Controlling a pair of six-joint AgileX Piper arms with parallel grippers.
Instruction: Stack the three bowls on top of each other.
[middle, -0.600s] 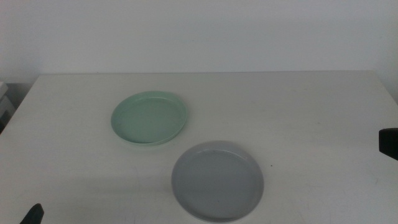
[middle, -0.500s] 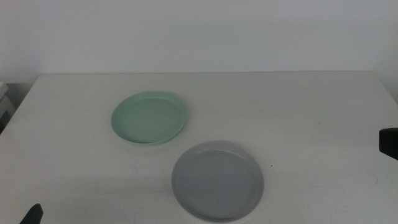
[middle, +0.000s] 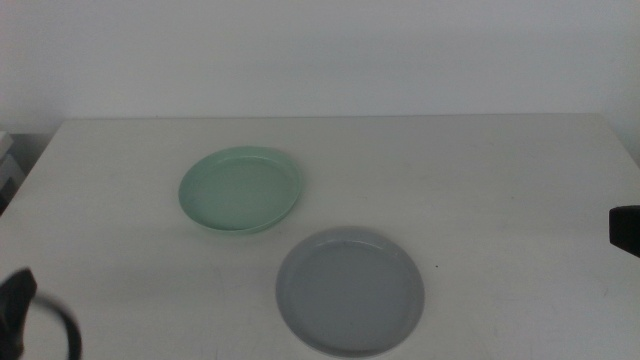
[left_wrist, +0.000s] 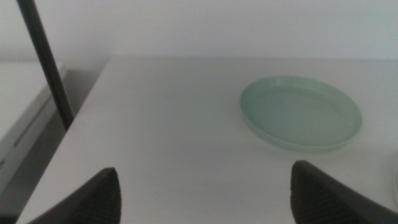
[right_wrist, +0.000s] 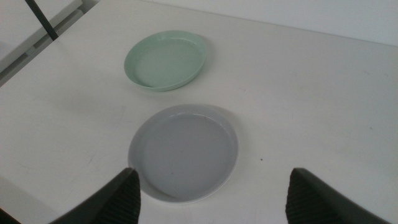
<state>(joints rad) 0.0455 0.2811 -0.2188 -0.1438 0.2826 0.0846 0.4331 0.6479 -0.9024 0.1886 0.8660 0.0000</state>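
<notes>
I see two of the bowls on the white table (middle: 480, 180). The mint green bowl (middle: 241, 189) lies left of centre, toward the back. The grey bowl (middle: 350, 290) lies nearer the front, just right of it, and the two are apart. In the left wrist view my left gripper (left_wrist: 205, 202) is open, well above the table's left side, with the mint bowl (left_wrist: 301, 112) ahead of it. My right gripper (right_wrist: 211, 199) is open too, hovering on the near side of the grey bowl (right_wrist: 185, 151). Part of the left arm (middle: 20, 315) shows in the bottom-left corner of the middle view.
A dark upright pole (left_wrist: 46, 62) stands off the table's left edge, beside a lower pale surface (left_wrist: 18, 118). The right arm's dark tip (middle: 625, 230) shows at the right edge of the middle view. A white wall backs the table.
The left arm has come up into the bottom-left corner of the middle view, showing more of itself. Both bowls and the right arm stay where they were.
</notes>
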